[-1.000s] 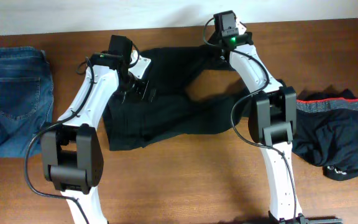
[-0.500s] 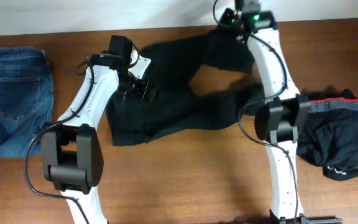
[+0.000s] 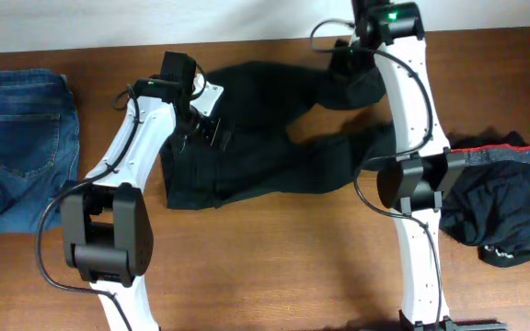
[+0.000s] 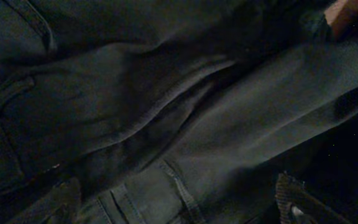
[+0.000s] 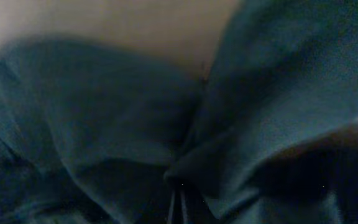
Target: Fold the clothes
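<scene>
The black pants [image 3: 265,161] lie spread across the middle of the table [image 3: 274,267], waist toward the left arm, one leg drawn up to the far edge. Overhead, the left gripper [image 3: 202,131] sits low over the waist area. Only its wrist view shows the fingers [image 4: 61,200] set wide apart, with pocket seams between them. The right gripper [image 3: 350,57] is at the raised leg. Its wrist view is blurred and dark, but the cloth gathers into a tight pinch at the bottom edge, so it is clamped on the pants. Folded jeans [image 3: 21,138] lie far left. A dark garment [image 3: 500,207] with a red band lies right, partly behind the arm.
</scene>
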